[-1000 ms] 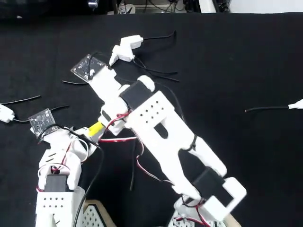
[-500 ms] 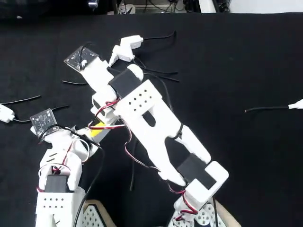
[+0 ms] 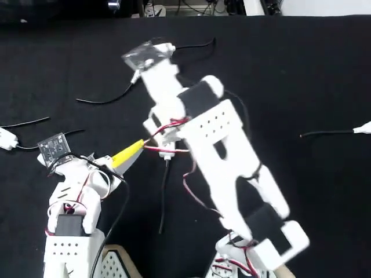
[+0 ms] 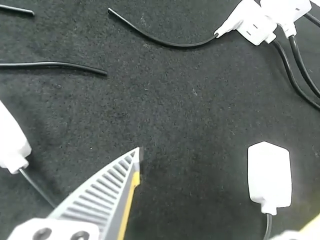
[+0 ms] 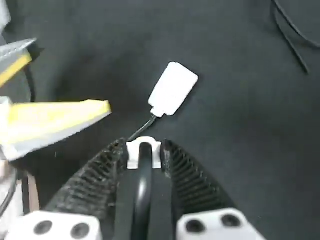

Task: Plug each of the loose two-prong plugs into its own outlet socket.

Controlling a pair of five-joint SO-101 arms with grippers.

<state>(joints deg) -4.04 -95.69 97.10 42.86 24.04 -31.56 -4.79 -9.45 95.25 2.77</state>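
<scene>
My right gripper point(image 5: 144, 150) is shut on a small white plug point(image 5: 144, 154), whose black cable point(image 3: 164, 197) runs back between the fingers toward the palm. Below it on the black mat lies a flat white plug piece point(image 5: 173, 89), which the left wrist view shows as a white block point(image 4: 269, 172) with a thin lead. In the high view the right gripper point(image 3: 167, 153) sits under its own arm near the table's middle. My left gripper point(image 4: 220, 200) stands open just beside it, yellow finger point(image 3: 128, 153) pointing at the right gripper. Two more white plug pieces point(image 4: 255, 22) lie farther back.
A white socket piece point(image 3: 7, 138) with a cable lies at the left edge, and another point(image 3: 363, 127) at the right edge. Loose black cables point(image 3: 107, 98) cross the back left of the mat. The right arm point(image 3: 226, 145) spans the table's middle.
The right arm has swung toward the back and to the right, carrying its wrist away from the back-left cables. The left arm has stayed in place.
</scene>
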